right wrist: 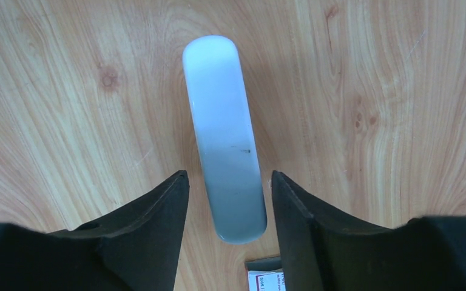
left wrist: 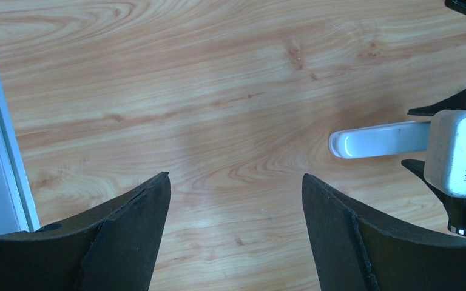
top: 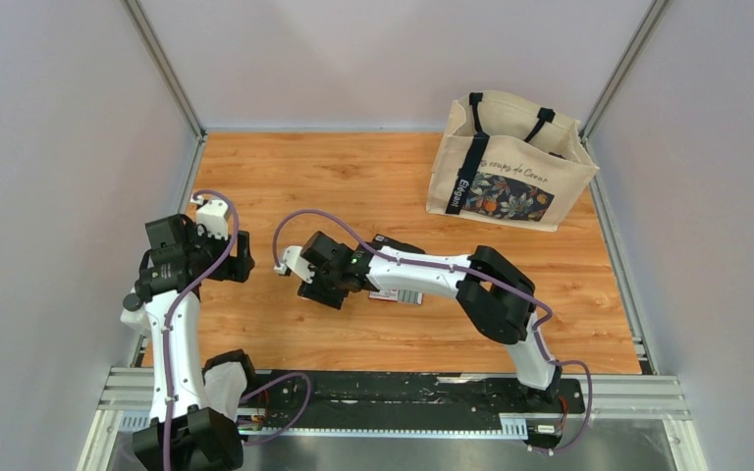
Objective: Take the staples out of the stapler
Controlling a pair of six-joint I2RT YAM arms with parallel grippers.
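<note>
A white stapler [right wrist: 224, 139] lies shut and flat on the wooden table. My right gripper [right wrist: 229, 176] is open and straddles the stapler's near end, with a small gap on each side. The stapler's far end also shows in the left wrist view [left wrist: 376, 138], sticking out from under the right wrist. In the top view the right gripper [top: 306, 277] covers most of it. My left gripper [left wrist: 235, 177] is open and empty over bare wood, left of the stapler, and it shows in the top view [top: 239, 260]. No staples are in view.
A small red-and-white box [right wrist: 267, 280] lies just right of the stapler's near end, under the right forearm in the top view [top: 390, 293]. A canvas tote bag [top: 511, 162] stands at the back right. A metal rail [left wrist: 0, 139] edges the table on the left.
</note>
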